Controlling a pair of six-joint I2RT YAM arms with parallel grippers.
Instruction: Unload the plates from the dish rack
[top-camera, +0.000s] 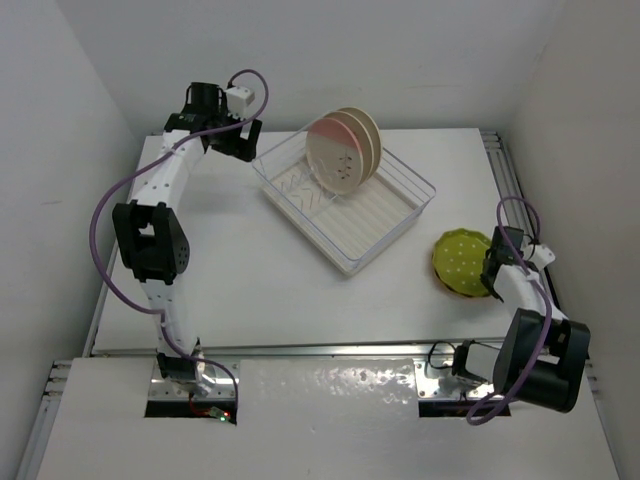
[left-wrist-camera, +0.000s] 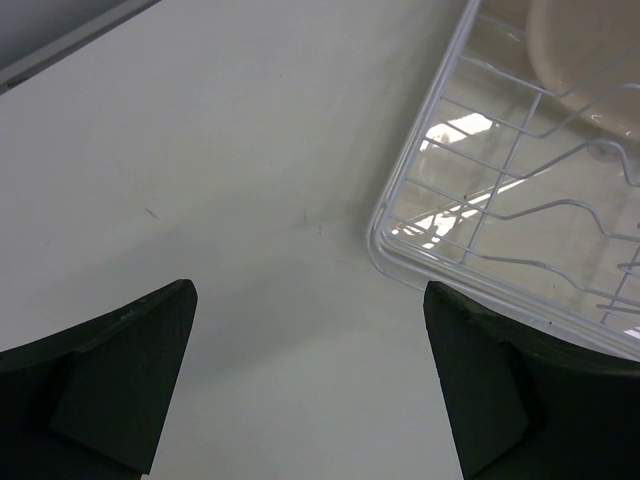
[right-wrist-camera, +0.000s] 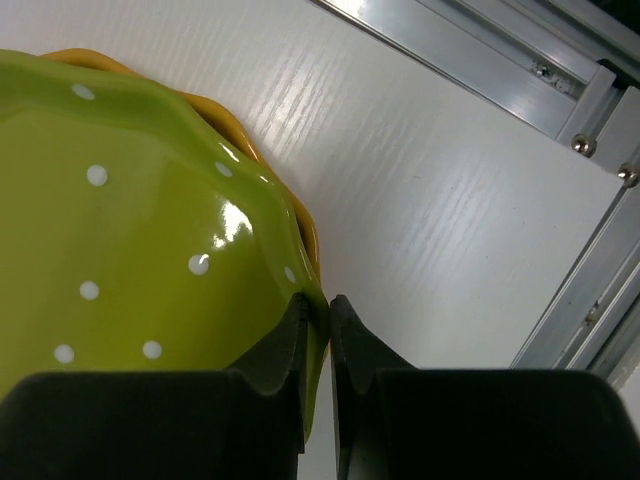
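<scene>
The white dish rack (top-camera: 385, 218) sits at the table's middle back. The pale pink plate (top-camera: 333, 160) and the beige plate (top-camera: 366, 133) stand upright in it, pink in front. The yellow-green dotted plate (top-camera: 462, 258) lies at the right on top of the orange-yellow plate (top-camera: 446, 286), of which only an edge shows. My right gripper (top-camera: 494, 272) is shut on the green plate's near rim; the wrist view shows the green plate (right-wrist-camera: 120, 230), the orange edge (right-wrist-camera: 302, 228) and the right gripper (right-wrist-camera: 328, 305). My left gripper (top-camera: 236, 140) is open and empty beside the rack's far left corner (left-wrist-camera: 400, 245).
A metal rail (top-camera: 505, 170) runs along the table's right edge, close to the stacked plates; it also shows in the right wrist view (right-wrist-camera: 480, 70). White walls enclose the back and both sides. The left gripper (left-wrist-camera: 308, 290) hangs over bare table (left-wrist-camera: 220, 180).
</scene>
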